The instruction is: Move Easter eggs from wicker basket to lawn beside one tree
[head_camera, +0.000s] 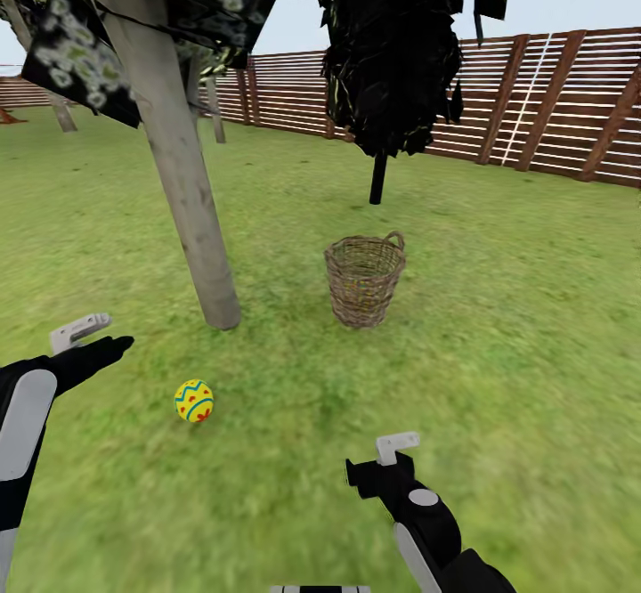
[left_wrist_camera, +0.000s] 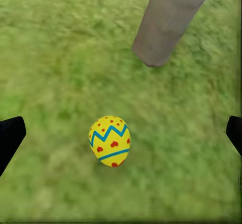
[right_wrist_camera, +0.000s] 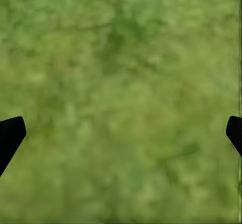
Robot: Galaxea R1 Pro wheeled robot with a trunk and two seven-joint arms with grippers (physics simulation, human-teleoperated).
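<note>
You have one Easter egg (head_camera: 193,400) lying on the lawn (head_camera: 499,344), near the foot of the pale grey tree (head_camera: 182,174) and a little toward you from its trunk. Your left gripper (head_camera: 93,337) hangs above the grass to the left of that egg, apart from it and holding nothing; in the left wrist view the egg (left_wrist_camera: 109,141) sits between the two dark fingertips (left_wrist_camera: 10,135) at the edges of the picture, with bare grass (left_wrist_camera: 50,57) on either side of it, so the fingers stand spread wide and touch nothing. The same view shows the base of the trunk (left_wrist_camera: 164,27) meeting the ground just beyond the egg. The wicker basket (head_camera: 363,279) stands upright on the grass to the right of the trunk and well clear of the egg; from the head view you cannot tell what lies inside it. Behind the basket rises the black-trunked tree (head_camera: 392,50) with its dark foliage, and behind that runs the brown slatted fence (head_camera: 552,103). Your right gripper (head_camera: 383,464) is low in the head view, nearer to you than the basket and to the right of the egg, well apart from both. In the right wrist view its fingertips (right_wrist_camera: 10,135) are likewise set far apart over plain grass (right_wrist_camera: 121,103), gripping nothing.
</note>
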